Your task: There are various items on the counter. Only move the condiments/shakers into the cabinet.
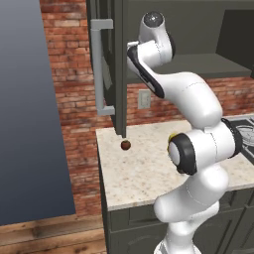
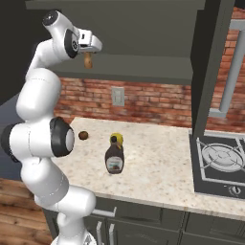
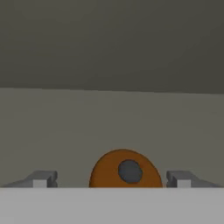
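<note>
My gripper (image 2: 89, 51) reaches into the open cabinet (image 2: 143, 28), its jaws open. The small wooden shaker (image 2: 88, 61) stands upright just below the hand on the cabinet's bottom board. In the hand view the shaker's brown top (image 3: 124, 169) sits between the fingertips (image 3: 42, 179), with a gap on both sides. On the counter (image 2: 158, 162) stands the tall dark bottle (image 2: 114, 160), with the yellow squeeze bottle (image 2: 116, 139) right behind it. The small brown ball (image 2: 83, 135) lies to their left, also seen under the cabinet door (image 1: 125, 145).
The cabinet door (image 1: 110, 69) stands open over the counter's left end, its bar handle (image 1: 99, 69) facing out. A stove top (image 2: 220, 162) adjoins the counter on the right. A brick wall with an outlet (image 2: 117, 96) runs behind.
</note>
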You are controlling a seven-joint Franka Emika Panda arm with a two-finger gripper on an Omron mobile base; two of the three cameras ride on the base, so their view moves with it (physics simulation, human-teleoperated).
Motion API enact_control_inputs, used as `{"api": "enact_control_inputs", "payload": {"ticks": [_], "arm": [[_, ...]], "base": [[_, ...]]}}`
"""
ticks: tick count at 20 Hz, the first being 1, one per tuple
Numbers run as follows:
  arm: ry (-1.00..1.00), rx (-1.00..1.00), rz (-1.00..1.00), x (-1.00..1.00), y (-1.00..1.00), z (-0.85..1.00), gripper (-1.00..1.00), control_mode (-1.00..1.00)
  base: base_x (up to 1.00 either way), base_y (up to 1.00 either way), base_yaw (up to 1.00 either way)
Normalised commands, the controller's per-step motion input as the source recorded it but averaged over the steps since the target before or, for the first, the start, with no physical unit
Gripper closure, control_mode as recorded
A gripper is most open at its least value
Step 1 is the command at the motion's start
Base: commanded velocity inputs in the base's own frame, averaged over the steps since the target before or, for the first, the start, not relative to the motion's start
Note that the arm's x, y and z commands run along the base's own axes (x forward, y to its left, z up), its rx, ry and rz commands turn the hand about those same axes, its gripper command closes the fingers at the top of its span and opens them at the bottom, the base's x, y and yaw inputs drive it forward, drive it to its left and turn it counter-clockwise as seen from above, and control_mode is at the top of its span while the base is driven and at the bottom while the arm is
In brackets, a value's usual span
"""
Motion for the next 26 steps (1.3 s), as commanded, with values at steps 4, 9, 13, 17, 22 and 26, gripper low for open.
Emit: {"api": "enact_control_inputs", "payload": {"ticks": [4,9,13,17,22,26], "arm": [[-0.05,-0.10,0.00,0.31,0.00,-0.19,-1.00,-1.00],[-0.01,-0.02,0.00,0.07,0.00,-0.03,-1.00,-1.00],[-0.13,0.00,-0.03,-0.71,0.00,0.00,-1.00,-1.00],[-0.18,0.00,-0.03,-1.00,-0.03,-0.30,-1.00,-1.00],[-0.13,0.00,0.00,-1.00,-0.35,-0.57,-1.00,-1.00],[-0.01,0.19,0.05,-1.00,-0.96,-0.74,-1.00,-1.00]], "base": [[0.00,0.00,0.00],[0.00,0.00,0.00],[0.00,0.00,0.00],[0.00,0.00,0.00],[0.00,0.00,0.00],[0.00,0.00,0.00]]}}
